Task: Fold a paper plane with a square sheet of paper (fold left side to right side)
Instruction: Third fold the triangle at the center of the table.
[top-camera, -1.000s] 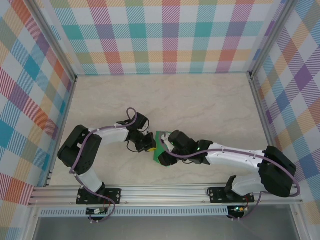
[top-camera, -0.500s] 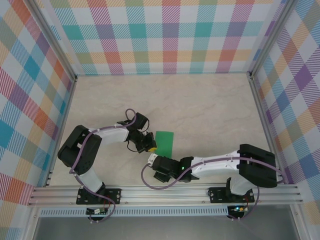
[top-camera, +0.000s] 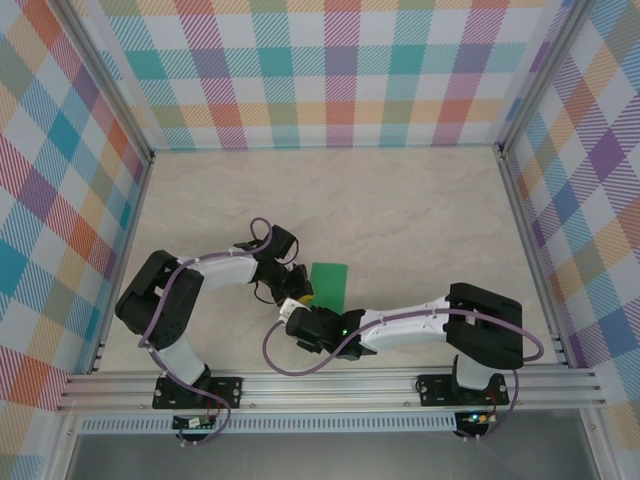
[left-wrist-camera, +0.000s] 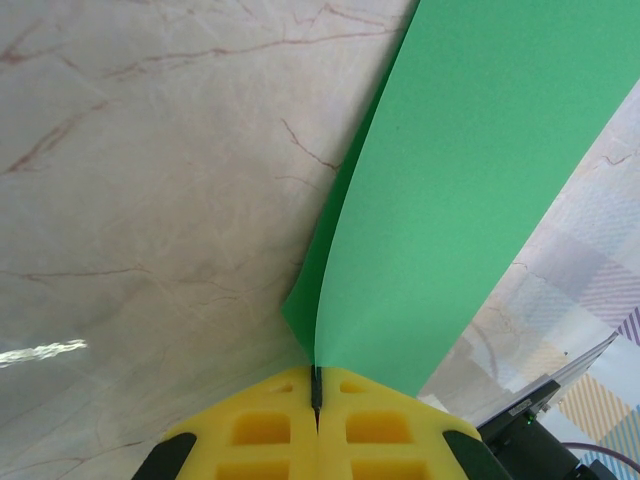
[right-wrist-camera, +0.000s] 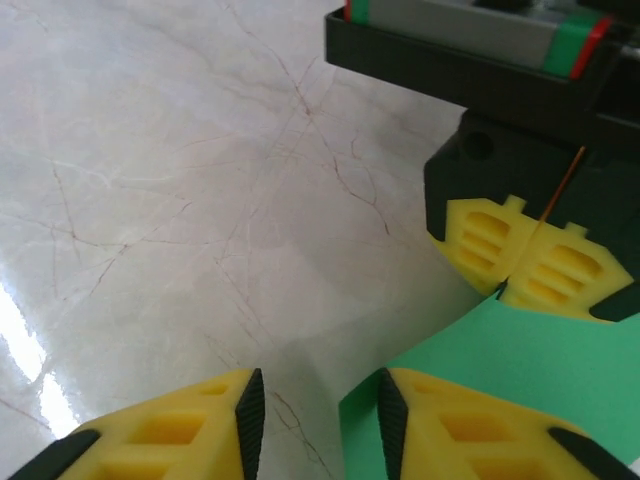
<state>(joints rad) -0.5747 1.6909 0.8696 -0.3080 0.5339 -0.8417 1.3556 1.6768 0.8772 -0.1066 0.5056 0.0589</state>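
My left pincer is clamped tight on the near left edge of the square sheet of paper, and I judge that I hold it there to pin the layers together so nothing slides while the other arm works. From above, the sheet shows as a narrow green strip on the table, just right of that pincer, so the left-to-right fold looks already laid over. In my left wrist view, two layers seem to meet at my fingertips. My right pincer hangs low at the sheet's near corner, its jaws parted with the sheet's edge reaching into the gap but gripping nothing yet. It is probably lining up to take that corner or press the crease. A second ago my right arm lay across the sheet from the right, covering much of it. Since then it has swung round to the near edge and crept left, while my left arm has stayed put.
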